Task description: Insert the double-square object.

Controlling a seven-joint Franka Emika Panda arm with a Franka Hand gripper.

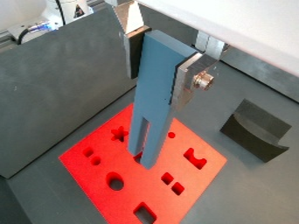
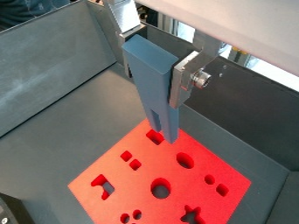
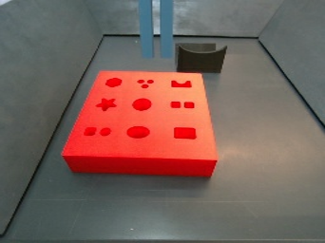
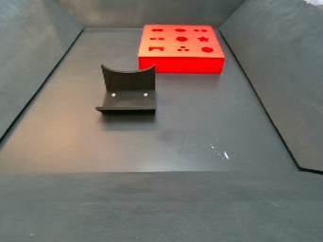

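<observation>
we are seeing the gripper (image 1: 184,74) clamping the double-square object (image 1: 153,96) upright, prongs pointing down (slot visible), hanging above the red board (image 1: 140,171) on the dark grey floor (image 4: 177,132).

red board (image 4: 180,49), fixture (image 4: 127,91) close by

A flat red board with shaped holes (image 3: 143,119) lies on the dark grey floor (image 4: 190,132) — stars, circles, squares and small dots cut through its top face. Close to it in a side view stands a dark grey block with a U-shaped notch (image 4: 127,90), upright on its base plate — grey walls (image 1: 65,87) enclose the floor.
</observation>
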